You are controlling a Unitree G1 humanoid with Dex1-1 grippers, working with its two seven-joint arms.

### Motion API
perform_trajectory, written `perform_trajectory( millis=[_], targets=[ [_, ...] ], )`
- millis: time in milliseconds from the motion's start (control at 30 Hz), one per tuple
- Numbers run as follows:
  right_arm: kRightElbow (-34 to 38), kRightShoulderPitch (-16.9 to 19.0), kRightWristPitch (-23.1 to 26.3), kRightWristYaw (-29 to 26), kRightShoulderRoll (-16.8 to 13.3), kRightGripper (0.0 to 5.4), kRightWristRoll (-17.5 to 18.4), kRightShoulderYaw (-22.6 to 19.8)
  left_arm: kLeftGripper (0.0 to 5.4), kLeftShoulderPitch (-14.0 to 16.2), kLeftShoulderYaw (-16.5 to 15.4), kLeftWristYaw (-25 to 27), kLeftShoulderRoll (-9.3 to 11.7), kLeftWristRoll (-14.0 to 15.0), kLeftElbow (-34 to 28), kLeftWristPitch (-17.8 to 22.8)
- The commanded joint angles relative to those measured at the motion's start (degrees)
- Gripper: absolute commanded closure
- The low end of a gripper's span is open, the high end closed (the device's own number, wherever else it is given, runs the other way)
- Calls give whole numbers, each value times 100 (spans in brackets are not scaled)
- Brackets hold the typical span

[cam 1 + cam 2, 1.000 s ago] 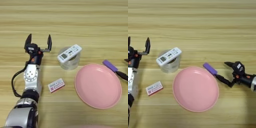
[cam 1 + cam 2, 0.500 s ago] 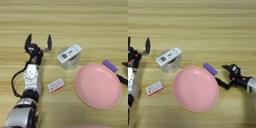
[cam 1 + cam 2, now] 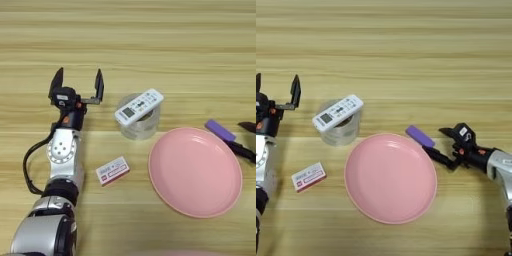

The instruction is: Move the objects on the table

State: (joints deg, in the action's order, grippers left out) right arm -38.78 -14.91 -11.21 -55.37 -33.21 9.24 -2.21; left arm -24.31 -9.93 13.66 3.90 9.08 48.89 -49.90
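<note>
Bench [image 3: 406, 50]: white remote [image 3: 337, 113] atop clear tape roll [image 3: 341, 131]; pink plate [image 3: 390, 177] centre. Purple block [image 3: 420, 136] just beside plate. Right tool [image 3: 445, 145], fingers spread, nearing block; grasp judged next. Left tool [image 3: 77, 86] spread, idle.

Your left arm [image 3: 62, 165]: silver-grey casing, round plate with small screw holes, black elbow joint, black cable looping beside it. Left gripper [image 3: 76, 86]: two flat black fingers, orange-red marks at the wrist. Right gripper [image 3: 447, 146]: black, white label, red dots, silver forearm.
</note>
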Motion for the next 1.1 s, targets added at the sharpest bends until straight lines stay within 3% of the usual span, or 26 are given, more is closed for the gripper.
perform_trajectory(
  millis=[33,600,1100],
  targets=[
    [-103,-54,92,53,54,175,-141,104,0,-77,14,-13,-12,-29,7,-44],
    [-103,-76,97,55,74,391,-171,149,0,-77,25,-30,-22,-42,-5,-37],
    [337,-103,125,-5,33,399,42,-12,0,-100,38,-68,-35,-58,25,-36]
  ],
)
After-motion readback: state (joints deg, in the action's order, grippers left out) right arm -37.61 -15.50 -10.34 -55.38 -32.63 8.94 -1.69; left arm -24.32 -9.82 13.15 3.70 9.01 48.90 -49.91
